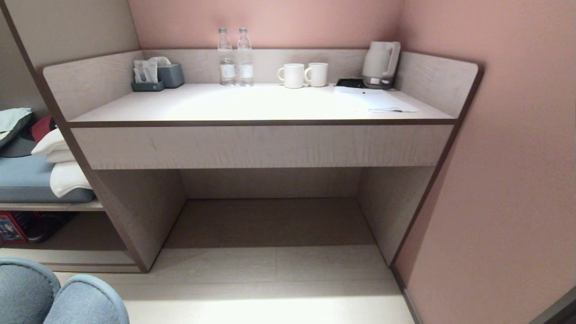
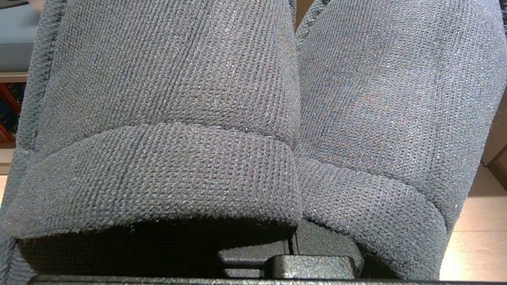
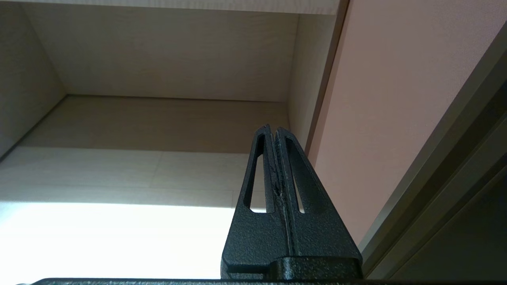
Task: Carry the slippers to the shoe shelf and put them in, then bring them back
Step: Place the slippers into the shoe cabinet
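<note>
Here, the robot is facing the desk [image 1: 263, 105], whose wide kneehole [image 1: 270, 211] is filling the centre of the head view; the shoe shelf [image 1: 67, 234], the low cubby under the blue-cushioned bench [image 1: 27, 180], is lying off to the robot's left, only partly in view. The slippers [image 2: 253, 118] are hanging as a pair, side by side and touching, from the left gripper [image 2: 295, 253], whose jaws are pinched together on the fabric at the adjoining inner edges of the foot openings, presumably so that one grasp is carrying both; their rounded toes [image 1: 58, 297] are showing at the lower left of the head view, near the floor. The right gripper [image 3: 274, 136] is idling with its fingers pressed together on nothing, pointing toward the kneehole beside the pink wall [image 3: 396, 99]; it seems to be kept clear of the load. Judging by the layout, the carry is calling for a turn leftward before the pair can be slid in.
</note>
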